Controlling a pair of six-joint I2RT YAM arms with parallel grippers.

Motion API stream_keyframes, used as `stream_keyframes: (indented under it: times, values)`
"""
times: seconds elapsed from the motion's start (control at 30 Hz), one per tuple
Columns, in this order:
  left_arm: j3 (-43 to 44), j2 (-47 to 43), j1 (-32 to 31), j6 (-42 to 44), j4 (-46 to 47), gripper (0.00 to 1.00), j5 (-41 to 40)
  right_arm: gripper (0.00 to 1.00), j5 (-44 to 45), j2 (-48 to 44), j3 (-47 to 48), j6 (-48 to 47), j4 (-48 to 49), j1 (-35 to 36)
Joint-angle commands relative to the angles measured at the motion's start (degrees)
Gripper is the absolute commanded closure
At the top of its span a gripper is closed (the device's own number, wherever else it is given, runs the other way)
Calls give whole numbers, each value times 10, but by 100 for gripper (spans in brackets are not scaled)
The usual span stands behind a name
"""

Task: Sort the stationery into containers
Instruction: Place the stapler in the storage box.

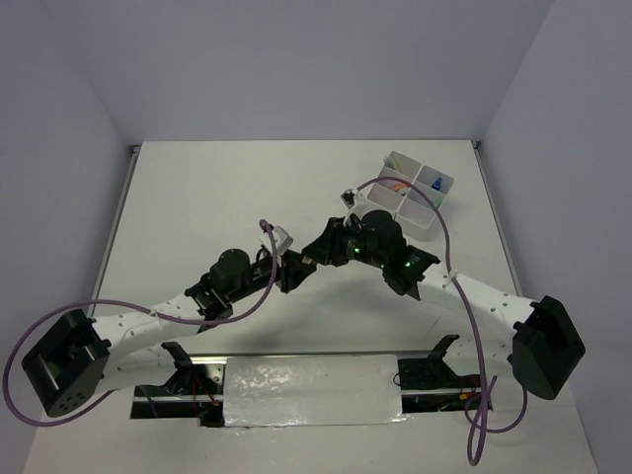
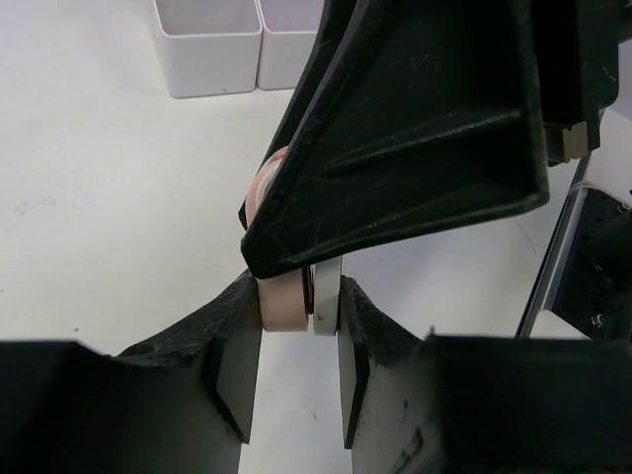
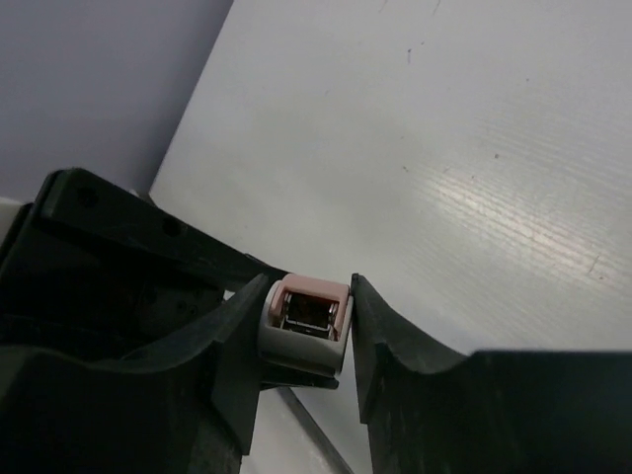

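Both arms meet mid-table, well short of the tray [image 1: 427,223], which sits at the far right. The left claw [image 2: 301,331] is narrowed onto a small pink-and-grey item [image 2: 281,306], pads pressed against either side. The right claw [image 3: 304,321] is pinched on the same item from the other end, so it hangs between them above the table [image 1: 217,197], which reads as a handover in mid-air. Progress looks good: the tray's far compartments already hold colour, something blue [image 1: 434,181] in one and a mixed bunch [image 1: 395,185] beside it. From above I spot no other loose pieces, though the arms may be hiding some. What's left, by my reckoning: one claw lets go, and the other carries this piece over and drops it in.
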Motion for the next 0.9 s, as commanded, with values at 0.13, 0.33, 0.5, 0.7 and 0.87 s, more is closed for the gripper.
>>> stream_keyframes:
  times: [0.13, 0.33, 0.5, 0.7, 0.87]
  values:
    - [33, 5, -3, 13, 8, 36, -58, 100, 61, 0, 39, -34, -21, 28]
    - [87, -15, -3, -45, -111, 1, -127, 100, 55, -59, 21, -271, 23, -16]
    - [139, -78, -2, -120, -312, 1, -188, 100, -91, -51, 15, -479, 8, -178]
    - [129, -206, -2, -164, -460, 1, -242, 100, -35, 75, 105, -649, -59, -242]
    - [107, -282, -5, -186, -522, 1, -272, 100, -127, 95, 93, -749, -65, -321]
